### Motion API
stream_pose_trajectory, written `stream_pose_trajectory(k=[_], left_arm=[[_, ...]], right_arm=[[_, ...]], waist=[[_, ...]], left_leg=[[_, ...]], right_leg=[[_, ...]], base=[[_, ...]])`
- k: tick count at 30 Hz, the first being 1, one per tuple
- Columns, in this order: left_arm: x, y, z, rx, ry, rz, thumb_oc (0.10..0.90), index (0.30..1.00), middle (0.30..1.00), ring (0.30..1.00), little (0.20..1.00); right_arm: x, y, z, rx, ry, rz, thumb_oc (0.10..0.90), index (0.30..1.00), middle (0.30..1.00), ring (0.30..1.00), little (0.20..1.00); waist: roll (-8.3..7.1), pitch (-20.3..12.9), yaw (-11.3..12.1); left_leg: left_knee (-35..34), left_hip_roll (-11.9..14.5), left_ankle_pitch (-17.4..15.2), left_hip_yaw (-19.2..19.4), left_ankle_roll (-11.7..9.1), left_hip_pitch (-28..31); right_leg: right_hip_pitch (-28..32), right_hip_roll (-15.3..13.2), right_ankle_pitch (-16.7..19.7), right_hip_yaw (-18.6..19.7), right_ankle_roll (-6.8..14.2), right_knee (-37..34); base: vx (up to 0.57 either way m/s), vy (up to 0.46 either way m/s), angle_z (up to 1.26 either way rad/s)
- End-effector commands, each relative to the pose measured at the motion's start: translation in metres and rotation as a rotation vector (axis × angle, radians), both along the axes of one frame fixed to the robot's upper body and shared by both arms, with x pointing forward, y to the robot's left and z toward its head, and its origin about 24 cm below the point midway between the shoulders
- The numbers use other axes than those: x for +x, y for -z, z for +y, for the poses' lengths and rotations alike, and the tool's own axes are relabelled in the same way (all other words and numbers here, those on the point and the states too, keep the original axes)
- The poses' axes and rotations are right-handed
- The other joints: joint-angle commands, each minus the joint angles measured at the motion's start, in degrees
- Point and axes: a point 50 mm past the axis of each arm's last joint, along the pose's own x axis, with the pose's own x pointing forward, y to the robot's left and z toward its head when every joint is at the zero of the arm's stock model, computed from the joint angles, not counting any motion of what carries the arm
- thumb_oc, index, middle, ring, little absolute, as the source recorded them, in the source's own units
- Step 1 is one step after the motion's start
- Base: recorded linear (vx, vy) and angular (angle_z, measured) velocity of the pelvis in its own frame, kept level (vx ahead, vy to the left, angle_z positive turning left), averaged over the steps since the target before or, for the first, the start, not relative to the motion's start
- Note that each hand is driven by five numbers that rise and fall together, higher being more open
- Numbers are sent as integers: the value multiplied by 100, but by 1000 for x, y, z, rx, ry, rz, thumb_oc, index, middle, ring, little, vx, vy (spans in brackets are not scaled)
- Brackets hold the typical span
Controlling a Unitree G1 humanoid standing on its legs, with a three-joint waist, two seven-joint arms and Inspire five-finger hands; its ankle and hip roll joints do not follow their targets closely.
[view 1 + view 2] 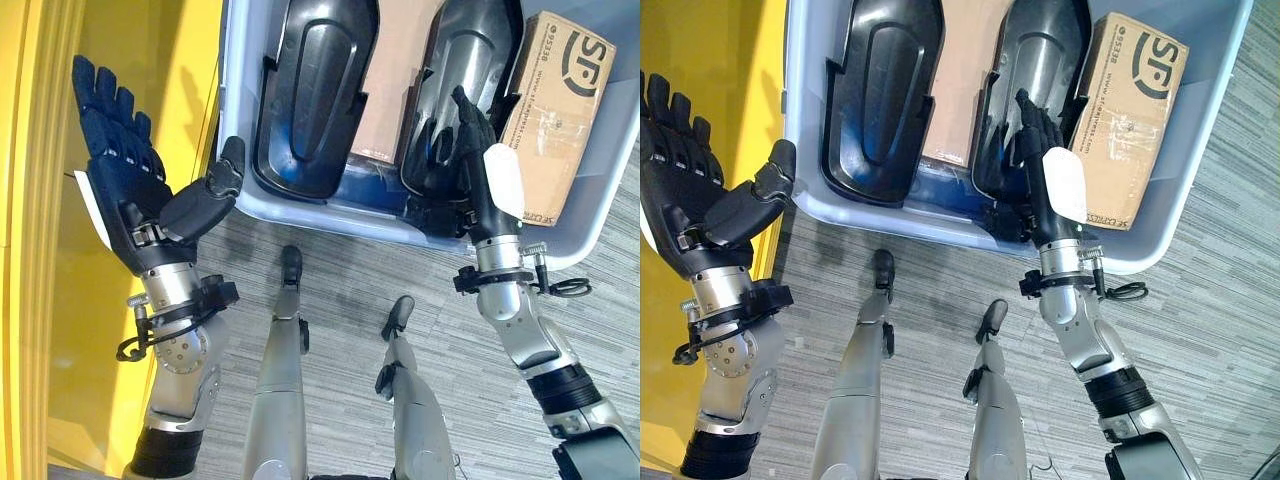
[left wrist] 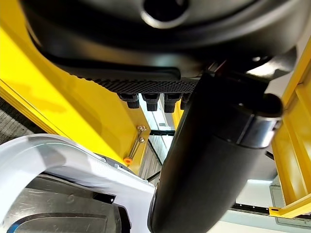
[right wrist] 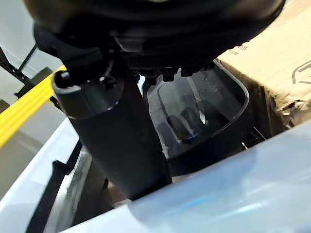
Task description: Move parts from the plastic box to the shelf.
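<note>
A pale plastic box [image 1: 300,214] holds two glossy black moulded parts, one on the left [image 1: 315,90] and one on the right [image 1: 470,50]. My right hand [image 1: 466,140] reaches over the box's near wall, its fingers straight against the right part [image 3: 204,107] and open with nothing in it. My left hand [image 1: 120,170] is raised outside the box's left wall, over the yellow shelf [image 1: 40,200]. Its palm is spread, the thumb sticks out toward the box, and it is open with nothing in it. The left wrist view shows the thumb [image 2: 209,160] above the box rim [image 2: 58,150].
A brown cardboard carton [image 1: 555,100] stands in the box at the right, beside the right part. A flat piece of cardboard [image 1: 395,70] lies between the two parts. Grey carpet [image 1: 330,270] runs in front of the box.
</note>
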Motion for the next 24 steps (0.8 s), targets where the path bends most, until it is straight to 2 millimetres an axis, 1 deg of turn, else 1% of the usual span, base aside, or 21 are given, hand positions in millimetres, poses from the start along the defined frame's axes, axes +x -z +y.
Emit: stream_pose_trajectory(k=[1, 12, 16, 20, 24], left_arm=[[-27, -40, -1, 45, 2, -271, 900, 1000, 1000, 1000, 1000], [-25, -41, -5, 32, 28, -278, 900, 1000, 1000, 1000, 1000], [-25, -42, -6, 31, 30, -279, 900, 1000, 1000, 1000, 1000], [-24, -41, -7, 29, 34, -274, 900, 1000, 1000, 1000, 1000], [-23, -41, -8, 27, 40, -277, 900, 1000, 1000, 1000, 1000]], right_arm=[[-2, -30, 4, -33, -17, -153, 900, 1000, 1000, 1000, 1000], [9, -27, 15, -22, -31, -118, 900, 1000, 1000, 1000, 1000], [10, -25, 17, -8, -41, -106, 900, 1000, 1000, 1000, 1000], [12, -18, 22, 19, -56, -76, 900, 1000, 1000, 1000, 1000], [16, -11, 25, 23, -50, -51, 900, 1000, 1000, 1000, 1000]], waist=[[-172, -78, 91], [-109, -78, 135], [-115, -78, 140], [-116, -78, 141], [-83, -78, 147]], left_leg=[[368, 4, -510, 109, -164, -330], [369, -38, -495, 102, -158, -409], [370, -37, -505, 91, -155, -423], [461, -35, -539, 90, -148, -492], [591, -42, -584, 82, -149, -591]], right_leg=[[1553, 267, -937, 98, -98, -17], [1494, 279, -959, 86, -113, -17], [1479, 277, -954, 77, -109, -17], [1462, 281, -979, 79, -118, -10], [1417, 294, -1054, 85, -149, 42]], base=[[0, 0, 0], [0, 0, 0], [0, 0, 0], [0, 0, 0], [0, 0, 0]])
